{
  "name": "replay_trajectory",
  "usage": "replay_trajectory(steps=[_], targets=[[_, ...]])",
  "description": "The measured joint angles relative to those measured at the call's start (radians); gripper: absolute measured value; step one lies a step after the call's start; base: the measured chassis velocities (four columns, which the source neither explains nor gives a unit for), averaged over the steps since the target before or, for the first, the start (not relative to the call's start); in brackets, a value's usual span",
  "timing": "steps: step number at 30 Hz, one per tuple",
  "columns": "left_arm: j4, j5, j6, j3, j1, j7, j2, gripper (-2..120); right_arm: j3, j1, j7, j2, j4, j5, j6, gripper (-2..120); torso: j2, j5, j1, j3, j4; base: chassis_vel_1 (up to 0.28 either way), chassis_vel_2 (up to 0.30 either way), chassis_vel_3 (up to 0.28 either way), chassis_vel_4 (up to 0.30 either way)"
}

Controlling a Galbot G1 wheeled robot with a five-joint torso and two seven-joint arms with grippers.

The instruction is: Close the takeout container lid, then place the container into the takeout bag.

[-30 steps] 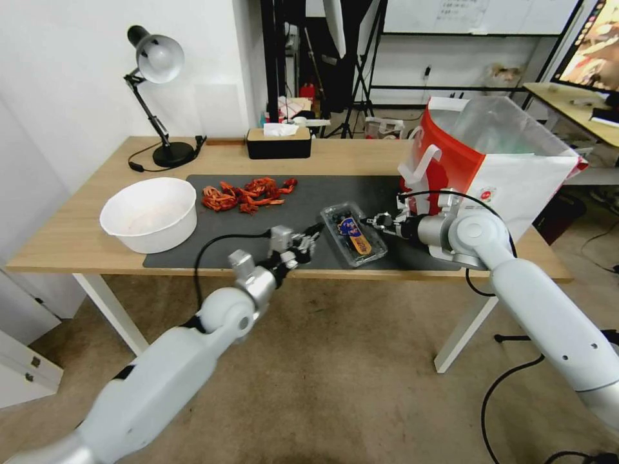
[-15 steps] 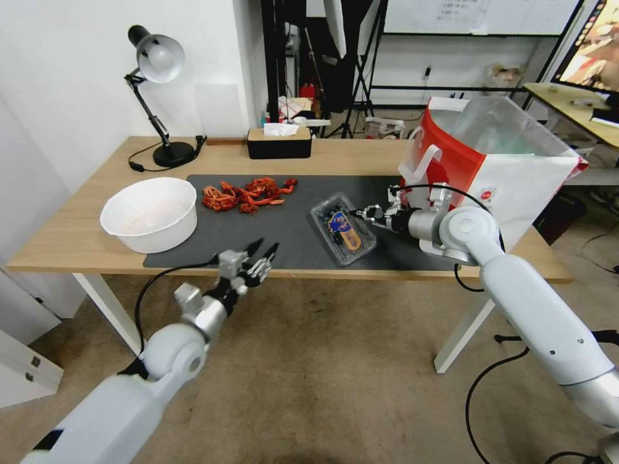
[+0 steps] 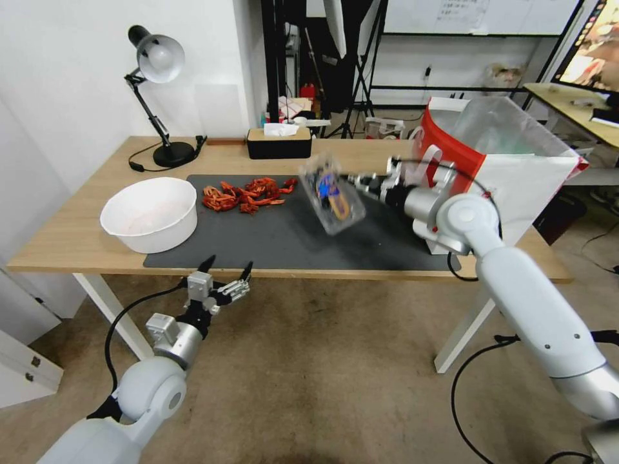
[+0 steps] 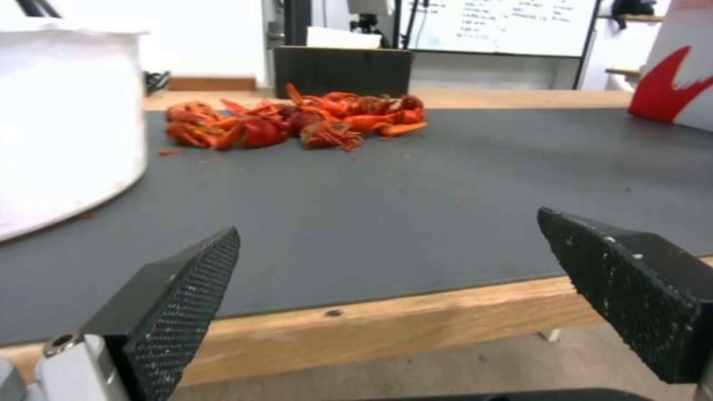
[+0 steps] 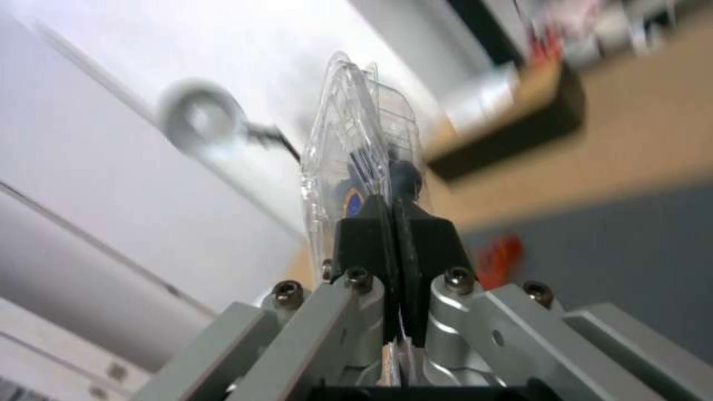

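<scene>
The right end effector (image 3: 358, 181), clamped on the lifted takeout container's (image 3: 330, 196) right edge, has the takeout bag (image 3: 509, 161) just right (left end effector (image 3: 225, 265) gapes empty above the surface (image 3: 71, 238)).

You can't read any text here: the whiteboard (image 4: 499, 25) writing, the bag's (image 3: 516, 174) round logo and the box's (image 3: 331, 193) sticker are illegible.

The light wooden worktop (image 3: 84, 245) on white legs carries a dark grey rectangular mat (image 3: 290, 238). On the mat: a round white bowl (image 3: 149, 214) at its left end and a heap of red-orange food scraps (image 3: 245, 193). Directly on the wood: a black desk lamp (image 3: 158, 96), a black tissue box (image 3: 278, 143), and the red-and-white paper carrier bag (image 3: 509, 167) at the right end.
</scene>
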Motion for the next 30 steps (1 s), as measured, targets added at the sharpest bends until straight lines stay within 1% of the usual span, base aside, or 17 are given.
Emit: replay_trajectory(steps=[2,3,6,7,10,11,14,15,18,19,21,24,27,30], targets=[[-0.001,0.0,-0.003,-0.011,0.017,0.003,-0.005,100,0.024,0.025,0.015,-0.021,0.034,0.004,0.033,0,0.0,0.0002,0.0,0.0,0.0002,0.0,0.0,0.0,0.0],[-0.001,0.0,-0.003,-0.011,0.017,0.003,-0.005,100,0.024,0.025,0.015,-0.021,0.034,0.004,0.033,0,0.0,0.0002,0.0,0.0,0.0002,0.0,0.0,0.0,0.0],[-0.009,0.002,-0.007,-0.02,0.032,0.009,-0.012,100,0.075,0.058,0.048,-0.075,0.084,0.019,0.085,0,0.0,0.0003,0.0,0.0,0.0,0.0,0.0,0.0,0.0],[-0.009,0.002,-0.007,-0.02,0.032,0.009,-0.012,100,0.075,0.058,0.048,-0.075,0.084,0.019,0.085,0,0.0,0.0003,0.0,0.0,0.0,0.0,0.0,0.0,0.0],[-0.01,0.009,-0.013,-0.019,0.042,0.011,-0.022,100,0.143,0.082,0.104,-0.143,0.115,0.045,0.136,0,0.0,0.0004,0.0,0.0,0.0,0.0,0.0,0.0,0.0],[-0.01,0.009,-0.013,-0.019,0.042,0.011,-0.022,100,0.143,0.082,0.104,-0.143,0.115,0.045,0.136,0,0.0,0.0004,0.0,0.0,0.0,0.0,0.0,0.0,0.0],[-0.011,0.011,-0.017,-0.013,0.044,0.013,-0.03,100,0.207,0.084,0.137,-0.234,0.116,0.054,0.189,0,0.0,0.0006,0.0,0.0,-0.0003,0.0,0.0,0.0,0.0],[-0.011,0.011,-0.017,-0.013,0.044,0.013,-0.03,100,0.207,0.084,0.137,-0.234,0.116,0.054,0.189,0,0.0,0.0006,0.0,0.0,-0.0003,0.0,0.0,0.0,0.0],[-0.013,0.011,-0.018,-0.009,0.044,0.015,-0.03,100,0.255,0.071,0.138,-0.299,0.085,0.033,0.229,0,0.0,0.0006,0.0,0.0,-0.0004,0.0,0.0,0.0,0.0],[-0.013,0.011,-0.018,-0.009,0.044,0.015,-0.03,100,0.255,0.071,0.138,-0.299,0.085,0.033,0.229,0,0.0,0.0006,0.0,0.0,-0.0004,0.0,0.0,0.0,0.0],[-0.018,0.012,-0.018,-0.006,0.045,0.018,-0.03,100,0.278,0.056,0.122,-0.334,0.057,0.002,0.251,0,0.0,0.0004,0.0,0.0,0.0,0.0,0.0,0.0,0.0],[-0.031,0.013,-0.007,-0.001,0.052,0.02,-0.033,100,0.288,0.039,0.12,-0.353,0.034,-0.03,0.271,0,0.0,0.0004,0.0,0.0,-0.0001,0.0,0.0,0.0,0.0],[-0.04,0.016,0.008,0.002,0.056,0.019,-0.036,100,0.289,0.02,0.12,-0.361,0.018,-0.057,0.285,0,0.0,0.0002,0.0,0.0,0.0001,0.0,0.0,0.0,0.0],[-0.043,0.028,0.013,0.005,0.059,0.012,-0.045,100,0.307,-0.036,0.107,-0.364,0.003,-0.101,0.304,0,0.0,0.0004,0.0,0.0,0.0002,0.0,0.0,0.0,0.0]])
